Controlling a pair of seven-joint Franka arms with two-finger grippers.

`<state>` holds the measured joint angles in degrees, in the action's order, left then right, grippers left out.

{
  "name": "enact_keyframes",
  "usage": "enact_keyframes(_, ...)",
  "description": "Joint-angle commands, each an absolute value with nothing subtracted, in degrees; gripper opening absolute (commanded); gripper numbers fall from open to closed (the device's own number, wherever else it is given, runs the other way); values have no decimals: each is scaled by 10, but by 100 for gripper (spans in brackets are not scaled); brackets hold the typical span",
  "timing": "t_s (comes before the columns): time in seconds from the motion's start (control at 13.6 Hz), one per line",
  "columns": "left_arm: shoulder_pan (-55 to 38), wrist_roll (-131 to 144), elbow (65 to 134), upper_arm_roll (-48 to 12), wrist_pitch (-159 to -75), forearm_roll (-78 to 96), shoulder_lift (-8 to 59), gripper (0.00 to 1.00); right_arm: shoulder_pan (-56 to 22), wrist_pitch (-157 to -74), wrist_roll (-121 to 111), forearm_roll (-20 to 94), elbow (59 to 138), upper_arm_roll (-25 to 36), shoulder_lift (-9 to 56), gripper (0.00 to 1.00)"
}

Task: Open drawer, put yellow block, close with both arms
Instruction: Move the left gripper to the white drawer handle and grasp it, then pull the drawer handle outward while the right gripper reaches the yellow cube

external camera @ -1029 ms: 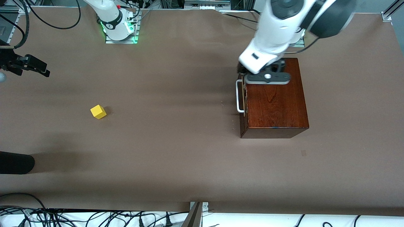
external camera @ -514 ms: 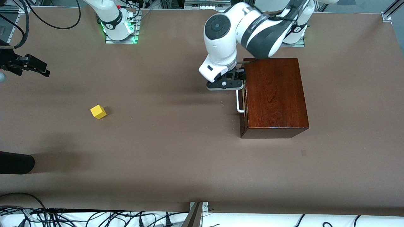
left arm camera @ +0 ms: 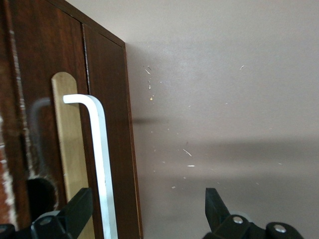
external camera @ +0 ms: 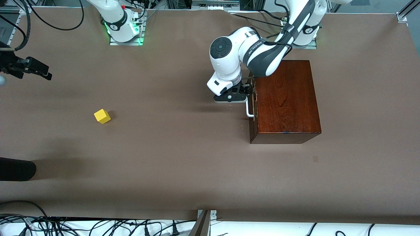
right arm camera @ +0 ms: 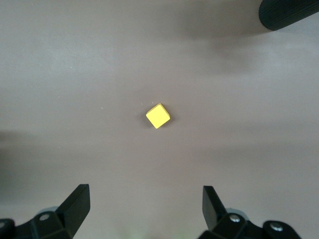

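Note:
The dark-wood box (external camera: 285,98) stands at the left arm's end of the table with its drawer (external camera: 253,121) shut. The white bar handle (external camera: 248,109) faces the right arm's end. My left gripper (external camera: 244,92) is open in front of the drawer. In the left wrist view the handle (left arm camera: 102,164) runs between the open fingers (left arm camera: 79,209), close to one of them, against the drawer front (left arm camera: 45,99). The yellow block (external camera: 102,116) lies on the table toward the right arm's end. My right gripper (right arm camera: 144,209) is open and empty, high over the block (right arm camera: 158,115).
A black rounded object (external camera: 16,168) juts in at the table's edge toward the right arm's end, nearer the camera than the block; it also shows in the right wrist view (right arm camera: 289,12). Brown table (external camera: 170,147) lies between block and box.
My left arm swung from over the box's top down to in front of the drawer, bringing the open gripper to the handle. The block, the box and the right arm have not moved.

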<state>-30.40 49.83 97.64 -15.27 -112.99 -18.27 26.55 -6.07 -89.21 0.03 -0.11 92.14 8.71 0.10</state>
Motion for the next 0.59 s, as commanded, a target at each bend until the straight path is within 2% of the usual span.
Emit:
enact_keyframes(0.0, -303, 509, 1011, -155, -1147, -218, 254, 100, -58, -887, 9, -2, 917, 85, 16, 100)
enact_keyframes(0.51, -302, 510, 1017, -154, -1150, -224, 265, 100, -57, -1036, -4, -4, 1062, 85, 19, 100)
